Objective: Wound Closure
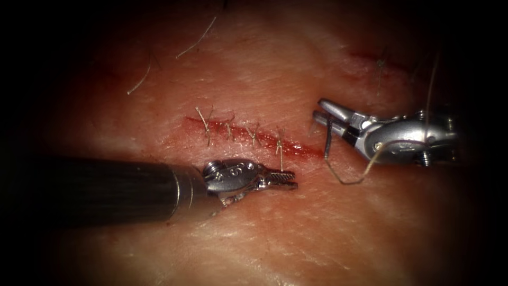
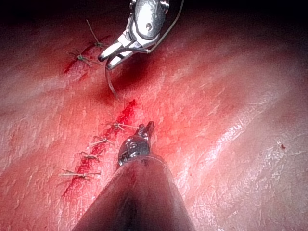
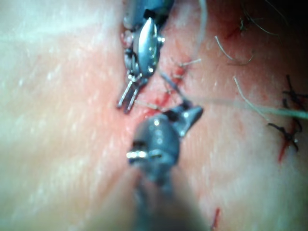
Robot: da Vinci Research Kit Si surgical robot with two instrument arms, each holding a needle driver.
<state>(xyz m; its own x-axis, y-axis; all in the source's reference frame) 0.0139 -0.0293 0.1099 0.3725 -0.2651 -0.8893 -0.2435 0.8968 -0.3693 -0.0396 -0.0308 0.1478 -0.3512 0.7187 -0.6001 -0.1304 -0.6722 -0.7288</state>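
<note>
Four stitches (image 1: 253,133) close your cut (image 1: 304,150) (right end unclosed); right tool (image 1: 325,112) grips the needle (image 1: 328,139) above tissue (image 1: 317,228), left tool (image 1: 283,178) slightly open, empty.

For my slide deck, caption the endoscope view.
Right tool holds the needle by the cut's right end; left tool holds nothing.

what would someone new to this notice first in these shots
First, the red cut across the tissue, crossed by four stitches, with its right end unstitched. Next, the right arm's tool past that end, jaws shut on the curved needle near its upper end; the needle hangs down toward the tissue, thread trailing. The left arm's tool sits just below the cut, holding nothing.
</note>
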